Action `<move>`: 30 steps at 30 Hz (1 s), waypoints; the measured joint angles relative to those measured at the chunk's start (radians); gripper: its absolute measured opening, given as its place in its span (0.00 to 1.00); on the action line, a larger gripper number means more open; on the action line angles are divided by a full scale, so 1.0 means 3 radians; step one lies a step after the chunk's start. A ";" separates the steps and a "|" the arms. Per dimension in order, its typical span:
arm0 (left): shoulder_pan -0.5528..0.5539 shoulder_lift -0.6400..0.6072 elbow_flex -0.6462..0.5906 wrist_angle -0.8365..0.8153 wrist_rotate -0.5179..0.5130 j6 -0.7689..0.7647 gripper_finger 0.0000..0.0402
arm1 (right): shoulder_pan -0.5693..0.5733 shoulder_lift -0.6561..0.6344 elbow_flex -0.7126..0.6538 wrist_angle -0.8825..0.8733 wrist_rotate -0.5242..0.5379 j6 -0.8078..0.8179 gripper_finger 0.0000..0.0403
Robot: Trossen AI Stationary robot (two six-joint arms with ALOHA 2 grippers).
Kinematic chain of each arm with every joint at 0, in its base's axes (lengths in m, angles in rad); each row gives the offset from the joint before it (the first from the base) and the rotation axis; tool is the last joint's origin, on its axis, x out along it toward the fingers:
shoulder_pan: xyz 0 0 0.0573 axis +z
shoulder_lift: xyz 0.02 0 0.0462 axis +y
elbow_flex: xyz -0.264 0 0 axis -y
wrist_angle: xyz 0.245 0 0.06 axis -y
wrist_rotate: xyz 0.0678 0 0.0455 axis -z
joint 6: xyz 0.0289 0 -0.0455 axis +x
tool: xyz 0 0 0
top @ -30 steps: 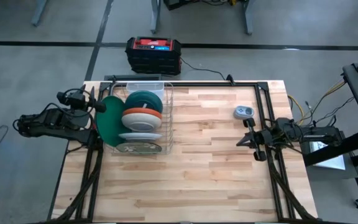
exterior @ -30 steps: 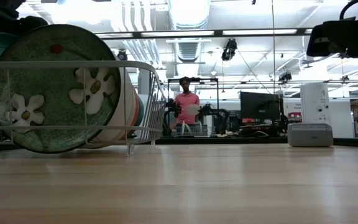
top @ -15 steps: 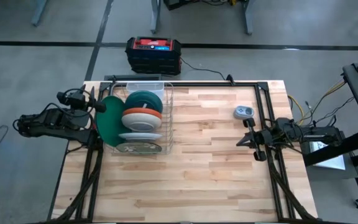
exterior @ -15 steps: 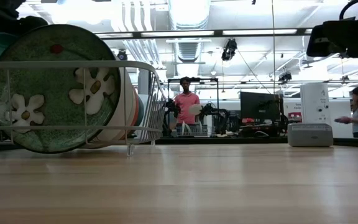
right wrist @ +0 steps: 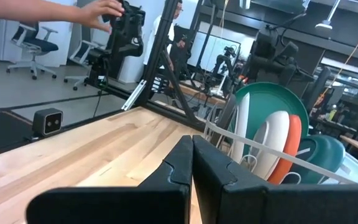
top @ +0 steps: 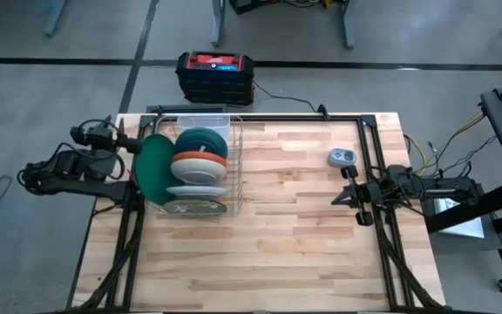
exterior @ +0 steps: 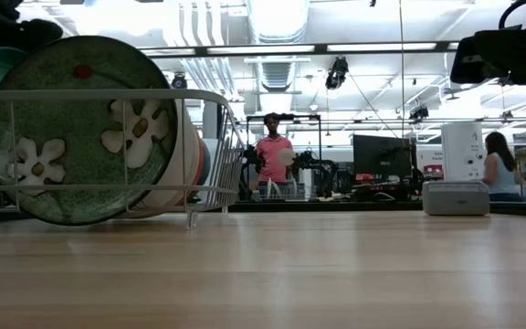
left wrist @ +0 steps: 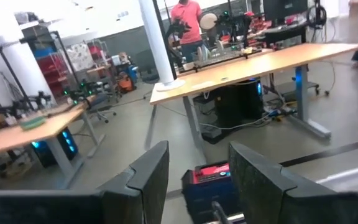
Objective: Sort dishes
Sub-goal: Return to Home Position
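Step in hand: I judge the sorting finished, so what remains is parking the left arm at its rest pose.
Left gripper (left wrist: 197,163): it sits at the left edge of the table (top: 303,244), just beside the rack's left side, and points out toward the room. Its 2 fingers stand well apart with nothing between them.
Right gripper (right wrist: 192,144): it is parked near the table's right edge, well apart from the rack. Its 2 fingers are pressed together and hold nothing.
Dishes: all stand on edge in the silver wire rack (top: 237,148) at the table's back left. From back to front I see a dark teal-green plate (top: 200,139), an orange dish (right wrist: 290,149), a white dish (right wrist: 267,146) and a speckled plate with white flowers (exterior: 80,128).
Large dark green plate (top: 149,170): it stands on edge at the rack's left side, nearest the left gripper. I cannot tell whether it sits inside the wires or leans on them.
Doing it well: I would first draw the left arm away from the rack, leftward and up, and only then fold it. Open fingers should keep a fingertip from hooking a wire or that plate's rim.
Pace: slow, since 1 knock could tip the large plate or slide the rack.
Other things: a small grey device (top: 341,158) lies near the right arm, well apart from the left arm.
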 joint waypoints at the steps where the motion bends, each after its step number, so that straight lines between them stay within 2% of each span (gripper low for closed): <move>1: 0.0000 -0.0002 0.0031 0.0000 0.0006 -0.0031 0.39 | 0.0000 0.0000 0.0000 0.0001 0.0000 -0.0009 0.00; 5: -0.0003 -0.0023 0.0216 -0.0036 -0.0012 -0.0062 0.39 | -0.0001 0.0000 0.0001 0.0001 0.0000 -0.0035 0.00; 10: -0.0003 -0.0060 0.0421 -0.0683 -0.0008 0.1077 0.39 | 0.0000 0.0000 0.0001 0.0000 0.0000 -0.0027 0.00; 14: -0.0003 -0.0085 0.0571 -0.0703 0.0015 0.1264 0.39 | 0.0000 0.0000 0.0001 0.0000 0.0000 -0.0021 0.00; 16: -0.0003 -0.0086 0.0589 -0.0731 0.0061 0.1611 0.39 | 0.0000 0.0000 0.0001 0.0000 0.0001 0.0007 0.00; 20: -0.0003 -0.0084 0.0543 -0.0730 0.0609 0.2670 0.39 | 0.0000 0.0000 0.0001 0.0001 0.0001 -0.0041 0.00; 23: -0.0004 -0.0081 0.0459 -0.0725 0.1040 0.3204 0.39 | 0.0000 0.0000 0.0001 0.0001 0.0001 -0.0022 0.00; 26: -0.0003 -0.0081 0.0375 -0.0646 0.1117 0.3256 0.39 | 0.0000 0.0000 0.0001 0.0001 0.0001 -0.0005 0.00; 30: -0.0004 -0.0080 0.0340 -0.0560 0.0815 0.3233 0.39 | 0.0000 0.0000 0.0001 0.0000 0.0001 -0.0024 0.00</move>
